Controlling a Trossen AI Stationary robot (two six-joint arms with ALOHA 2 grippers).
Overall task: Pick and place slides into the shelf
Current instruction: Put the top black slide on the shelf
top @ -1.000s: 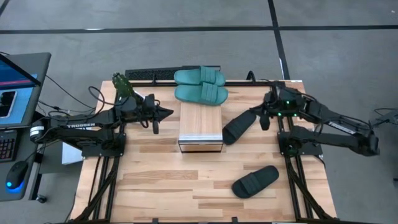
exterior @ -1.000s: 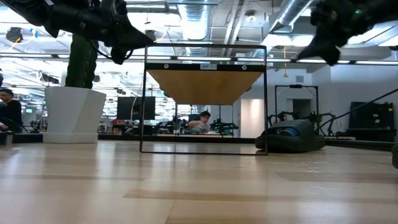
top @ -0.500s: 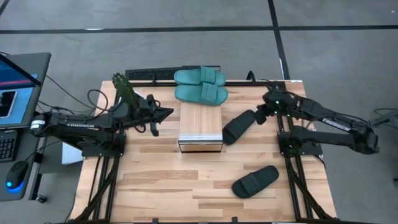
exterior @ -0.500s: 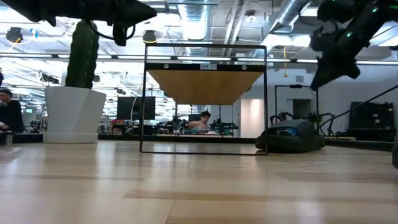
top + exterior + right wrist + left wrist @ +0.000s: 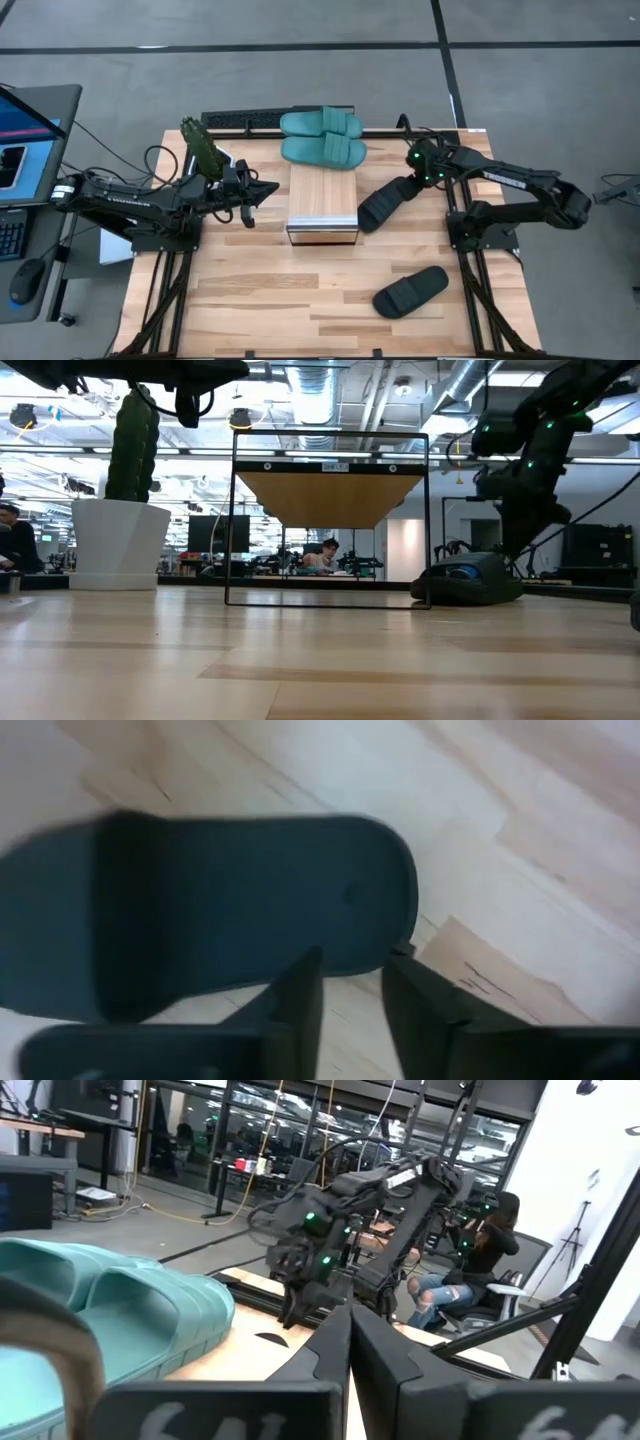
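Right wrist view: black slide just beyond right gripper.

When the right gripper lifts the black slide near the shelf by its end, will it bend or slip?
The black slide looks like thick rubber, so it probably flexes only slightly. Held by one end, it may droop or swing. Its matte surface should help the right gripper, whose narrowly parted fingers hover at its edge.

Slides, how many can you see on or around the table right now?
4. Two teal slides lie side by side on the shelf's far end. One black slide lies right of the shelf, under the right gripper; another black slide lies nearer the table's front.
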